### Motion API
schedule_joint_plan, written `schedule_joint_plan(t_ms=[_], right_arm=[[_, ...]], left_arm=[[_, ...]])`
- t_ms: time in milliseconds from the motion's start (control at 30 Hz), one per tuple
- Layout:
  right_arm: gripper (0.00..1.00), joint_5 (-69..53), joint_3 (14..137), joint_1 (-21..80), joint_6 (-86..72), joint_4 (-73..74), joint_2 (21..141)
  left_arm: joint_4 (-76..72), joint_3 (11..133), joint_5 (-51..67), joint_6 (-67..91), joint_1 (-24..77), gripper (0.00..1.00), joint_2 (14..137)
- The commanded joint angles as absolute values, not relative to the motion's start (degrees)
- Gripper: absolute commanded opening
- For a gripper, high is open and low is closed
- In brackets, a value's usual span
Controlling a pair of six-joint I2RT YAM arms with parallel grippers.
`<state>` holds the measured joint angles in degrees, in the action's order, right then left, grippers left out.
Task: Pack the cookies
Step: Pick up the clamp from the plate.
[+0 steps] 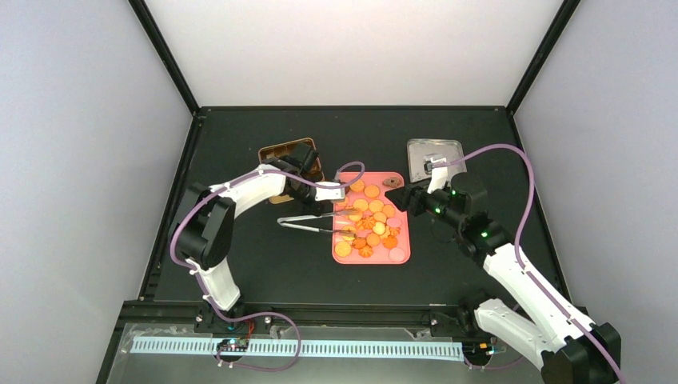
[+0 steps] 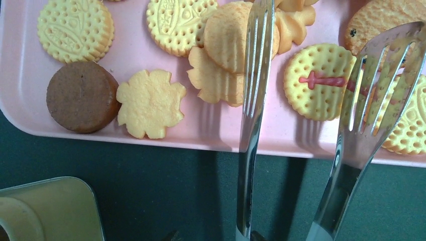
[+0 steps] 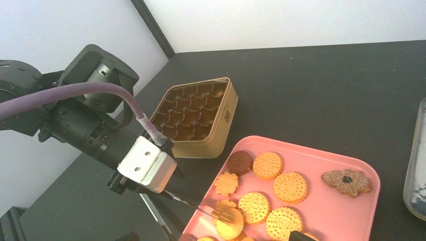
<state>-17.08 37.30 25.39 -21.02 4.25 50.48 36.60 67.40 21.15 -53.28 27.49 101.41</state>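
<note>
Left fingers [image 3: 119, 184] are pinched on tongs [image 2: 248, 165], blades [image 2: 374, 85] spread. Red-marked cookie [image 2: 314, 83] is bracketed dead ahead; right fingers [image 1: 406, 197] are held spread.

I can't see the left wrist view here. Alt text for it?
Metal tongs reach from the bottom edge over a pink tray of cookies, tips spread, nothing pinched. A brown cookie lies at the tray's left end; a tin's corner shows lower left.

The cookies [image 1: 369, 224] lie on the tray [image 3: 321, 159]. The tin [image 1: 281, 152] sits behind it on the left and the lid [image 1: 420, 156] behind it on the right. The tongs [image 1: 308, 222] reach over its left edge.
</note>
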Motion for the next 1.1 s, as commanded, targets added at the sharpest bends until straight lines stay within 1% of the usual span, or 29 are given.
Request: schedule_joint_plan(t_ms=[0,233,333,400,433,567,700,933,1067], right_arm=[[0.78,-17.7,38.6,25.8,-20.8,5.1,49.7],[0.77,-18.0,38.7,25.8,-20.9,5.2,49.5],[0.77,-18.2,38.7,25.8,-20.8,5.6,49.2],[0.77,-18.3,38.7,25.7,-20.7,5.8,48.9],[0.77,-18.3,38.7,25.7,-20.7,5.9,48.7],[0.76,-18.3,38.9,25.8,-20.7,6.1,48.0],[0.74,-18.6,38.9,25.8,-21.0,5.9,47.6],[0.73,-19.5,38.7,25.8,-21.7,4.3,47.8],[0.72,-20.3,39.5,25.8,-21.7,4.2,47.7]], left_arm=[[35.9,68.4,21.9,-53.6,27.9,0.35,102.7],[34.6,67.1,21.3,-54.6,28.4,0.34,103.8],[33.4,66.1,20.9,-54.8,29.4,0.38,104.0],[32.6,65.8,20.4,-54.7,29.8,0.38,104.2],[32.5,66.0,20.2,-54.7,30.0,0.36,104.4],[32.9,66.4,19.7,-54.5,30.2,0.16,104.2],[34.0,66.5,19.6,-54.4,30.1,0.03,102.0],[41.3,69.4,23.7,-52.8,30.1,0.02,97.0],[50.1,76.1,30.8,-49.1,29.8,0.02,93.9]])
